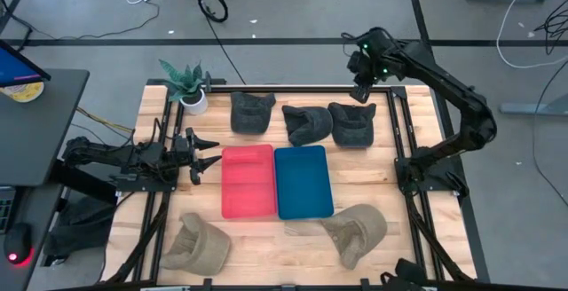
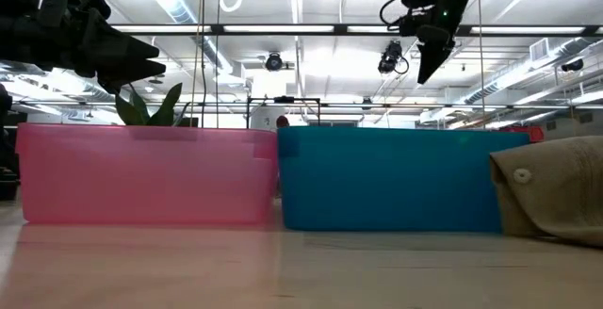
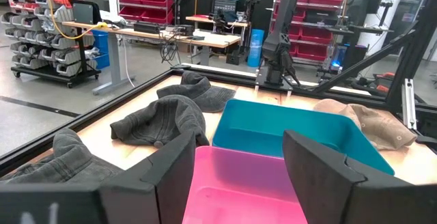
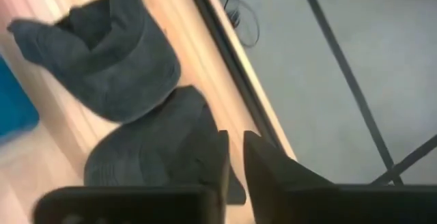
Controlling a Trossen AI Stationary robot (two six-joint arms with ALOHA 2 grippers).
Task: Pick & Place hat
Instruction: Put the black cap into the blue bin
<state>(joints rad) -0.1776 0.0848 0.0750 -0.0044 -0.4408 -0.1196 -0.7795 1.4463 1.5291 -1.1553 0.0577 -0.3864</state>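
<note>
Three dark grey hats lie in a row at the table's far side [image 1: 249, 112], [image 1: 306, 122], [image 1: 353, 122]. Two tan hats rest at the near side [image 1: 195, 242], [image 1: 355, 232]. A red tray [image 1: 247, 204] and a blue tray [image 1: 303, 204] sit side by side in the middle. My right gripper [image 1: 362, 91] hangs high above the far edge of the rightmost grey hat [image 4: 157, 159], fingers slightly open and pointing down [image 4: 235, 157]. My left gripper [image 1: 206, 153] hovers open at the red tray's left edge [image 3: 239, 162].
A potted plant [image 1: 188, 85] stands at the far left corner. Black frame rails run along the table's left and right sides [image 1: 399, 131]. Bare wood shows between the trays and the near hats. A tan hat [image 2: 556, 191] shows beside the blue tray in the low view.
</note>
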